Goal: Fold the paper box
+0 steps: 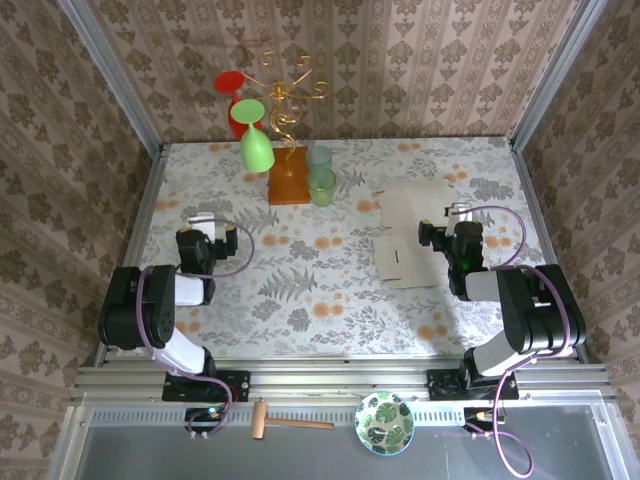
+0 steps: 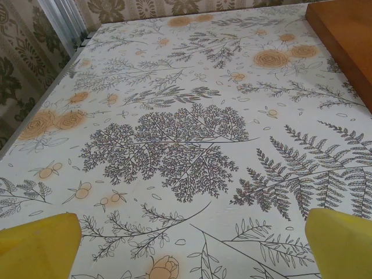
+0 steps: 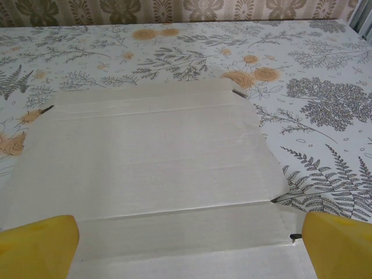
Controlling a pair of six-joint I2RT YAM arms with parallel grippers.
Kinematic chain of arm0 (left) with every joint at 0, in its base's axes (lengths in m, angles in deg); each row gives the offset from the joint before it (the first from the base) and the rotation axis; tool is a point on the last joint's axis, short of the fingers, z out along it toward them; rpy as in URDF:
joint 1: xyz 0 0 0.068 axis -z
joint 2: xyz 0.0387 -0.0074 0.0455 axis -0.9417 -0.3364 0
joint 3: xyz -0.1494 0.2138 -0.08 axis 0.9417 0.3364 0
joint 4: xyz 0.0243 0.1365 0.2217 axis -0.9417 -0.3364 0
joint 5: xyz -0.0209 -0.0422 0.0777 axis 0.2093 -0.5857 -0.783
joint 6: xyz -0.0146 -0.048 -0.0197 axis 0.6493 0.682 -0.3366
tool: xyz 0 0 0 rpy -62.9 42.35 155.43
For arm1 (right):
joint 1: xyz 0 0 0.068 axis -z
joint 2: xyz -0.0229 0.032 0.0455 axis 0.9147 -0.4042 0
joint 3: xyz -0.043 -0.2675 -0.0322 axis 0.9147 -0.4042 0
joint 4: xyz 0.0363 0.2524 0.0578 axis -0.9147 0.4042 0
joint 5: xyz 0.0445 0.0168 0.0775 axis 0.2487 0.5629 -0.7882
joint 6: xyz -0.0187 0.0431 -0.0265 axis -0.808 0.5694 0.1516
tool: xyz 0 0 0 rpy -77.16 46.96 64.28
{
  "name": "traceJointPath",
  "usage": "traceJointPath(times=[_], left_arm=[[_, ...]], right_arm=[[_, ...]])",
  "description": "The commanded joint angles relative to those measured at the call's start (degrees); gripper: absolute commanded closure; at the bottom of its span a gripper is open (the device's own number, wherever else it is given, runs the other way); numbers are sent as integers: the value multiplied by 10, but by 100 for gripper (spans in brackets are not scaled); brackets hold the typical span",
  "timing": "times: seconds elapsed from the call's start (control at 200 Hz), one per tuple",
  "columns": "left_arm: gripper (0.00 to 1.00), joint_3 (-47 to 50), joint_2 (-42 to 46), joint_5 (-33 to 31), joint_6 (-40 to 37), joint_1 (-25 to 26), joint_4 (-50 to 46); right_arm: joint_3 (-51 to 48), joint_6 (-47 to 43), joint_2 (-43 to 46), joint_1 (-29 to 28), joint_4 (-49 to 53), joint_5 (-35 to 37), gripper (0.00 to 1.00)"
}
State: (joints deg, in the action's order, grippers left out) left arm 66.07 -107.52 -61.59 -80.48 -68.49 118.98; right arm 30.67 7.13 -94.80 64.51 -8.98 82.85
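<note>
Right of the table's centre, the paper box (image 1: 412,232) lies flat, its creases unfolded. The right gripper (image 3: 186,247) hovers spread wide over the middle of the box. The left gripper (image 2: 186,247) gapes over the tablecloth (image 2: 174,139). Folding seems unstarted; a flap needs pinching and lifting next.

Paper box (image 1: 403,245) flat on table (image 1: 300,290), right side (right gripper (image 1: 447,222) over it).

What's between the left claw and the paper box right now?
Just bare floral tablecloth. The top view shows that stretch running from the left claw across to the paper box.
</note>
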Motion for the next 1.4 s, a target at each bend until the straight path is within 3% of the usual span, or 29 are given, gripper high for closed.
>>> traceJointPath(times=[0.0,0.75,0.84,0.89,1.0,1.06,1.125,1.175,1.215,1.235,1.255,1.28,1.355,1.395], left_arm=[[0,-12,8,-3,-7,-1,1],[0,-7,8,-15,-6,0,11],[0,23,9,-7,-13,4,67],[0,50,16,-48,-23,22,117],[0,97,56,-170,-81,97,191],[0,99,100,-232,-133,148,184],[0,78,162,-279,-157,193,152],[0,32,212,-357,-91,217,79],[0,-29,257,-448,71,237,-96],[0,-65,293,-453,164,239,-256],[0,-99,317,-411,229,238,-374],[0,-126,333,-343,285,214,-449],[0,-157,304,-111,467,128,-499],[0,-184,273,-27,528,113,-525]], right_arm=[[-1,8,2,-2,-21,16,0],[-6,8,2,-2,-26,16,0],[-21,2,19,-9,-43,23,0],[-29,-1,46,-23,-39,70,0],[-6,-5,158,-54,74,160,0],[55,22,224,-64,214,208,0],[169,126,266,-56,426,223,0],[253,230,271,-36,581,167,0],[301,329,267,-32,681,166,0],[311,360,265,-31,707,161,0],[316,369,263,-26,712,131,0],[318,355,260,-17,707,85,1],[341,371,240,-14,751,43,28],[357,405,223,-14,807,37,42]])
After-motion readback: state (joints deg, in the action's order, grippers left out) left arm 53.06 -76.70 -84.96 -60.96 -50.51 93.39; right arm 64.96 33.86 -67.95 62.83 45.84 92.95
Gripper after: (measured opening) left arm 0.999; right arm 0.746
